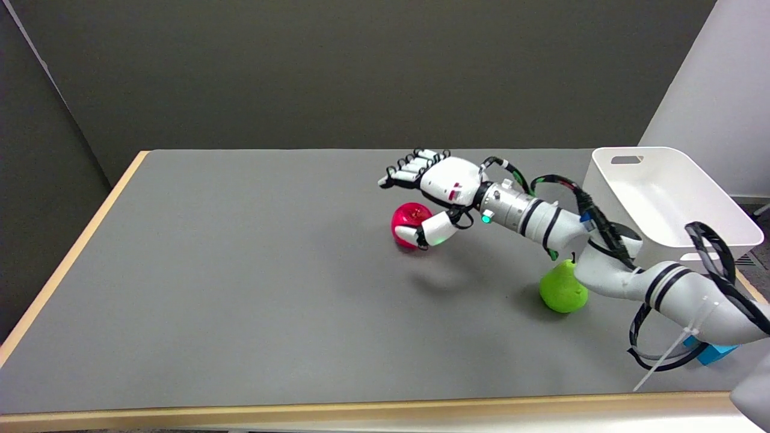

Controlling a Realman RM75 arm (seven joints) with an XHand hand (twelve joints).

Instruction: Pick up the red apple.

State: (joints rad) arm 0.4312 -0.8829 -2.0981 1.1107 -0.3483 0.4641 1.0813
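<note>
A grey-topped table (240,288) with a pale wooden edge stands before a dark grey-green wall (361,72). A white panel (716,90) rises at the right.

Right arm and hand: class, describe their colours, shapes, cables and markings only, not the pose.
The right arm is glossy white, built of rounded segments with black bands, plus a silver ribbed wrist carrying a green light. Black cables loop along it, and a white zip tie sticks out near its base. The right hand has a white shell with a small red mark; its fingers alternate black and white.
</note>
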